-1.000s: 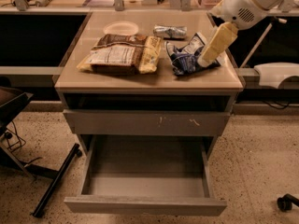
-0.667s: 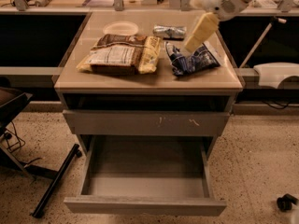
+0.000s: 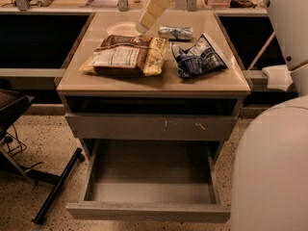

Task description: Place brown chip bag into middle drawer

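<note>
Leftward across the cabinet top went the pale yellow two-finger gripper (image 3: 144, 25). A second before, it had hung over the right-hand side above the smaller dark-blue crinkled bag (image 3: 197, 59); now it hovered at the upper centre of the frame, angled down toward the far end of the large dark-brown chip bag with yellow ends and a white label panel (image 3: 126, 57). It was not touching anything, and whether the pincer stood apart or together could not be told. The robot's white rounded body (image 3: 272, 167) had also come into the right of the frame.

The brown chip bag lay flat, label up, on the left half of the beige cabinet top (image 3: 144, 84), just in front of a shallow pale bowl (image 3: 119, 29), with a small silver wrapper (image 3: 175, 32) beyond the blue bag. Below, the wide grey middle drawer with a plain front (image 3: 149, 211) stood pulled fully out (its floor bare), presumably left open to receive the bag. Above it, the grey drawer front with pale scratches (image 3: 149, 126) was shut. The gripper's slant suggested an approach for a grasp at the bag's rear edge.
</note>
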`<state>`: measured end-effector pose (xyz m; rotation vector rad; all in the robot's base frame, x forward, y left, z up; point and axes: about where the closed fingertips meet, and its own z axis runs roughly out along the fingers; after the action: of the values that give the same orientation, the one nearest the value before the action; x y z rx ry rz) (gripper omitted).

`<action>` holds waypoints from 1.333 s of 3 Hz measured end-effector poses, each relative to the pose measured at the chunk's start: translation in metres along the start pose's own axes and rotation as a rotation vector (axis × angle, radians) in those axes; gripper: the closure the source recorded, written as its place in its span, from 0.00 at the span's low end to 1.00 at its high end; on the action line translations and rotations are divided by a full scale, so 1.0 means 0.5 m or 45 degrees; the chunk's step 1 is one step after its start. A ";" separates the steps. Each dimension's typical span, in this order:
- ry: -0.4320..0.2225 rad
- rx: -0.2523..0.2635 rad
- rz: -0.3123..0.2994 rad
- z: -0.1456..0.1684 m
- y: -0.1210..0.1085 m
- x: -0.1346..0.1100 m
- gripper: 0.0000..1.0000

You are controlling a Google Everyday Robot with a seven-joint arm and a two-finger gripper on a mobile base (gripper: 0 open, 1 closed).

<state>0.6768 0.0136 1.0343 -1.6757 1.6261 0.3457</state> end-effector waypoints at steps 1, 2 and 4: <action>0.000 0.000 0.000 0.000 0.000 0.000 0.00; 0.012 -0.015 -0.003 0.066 -0.010 0.014 0.00; -0.182 -0.066 0.007 0.228 -0.049 -0.015 0.00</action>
<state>0.7337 0.0932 0.9704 -1.6459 1.5282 0.5026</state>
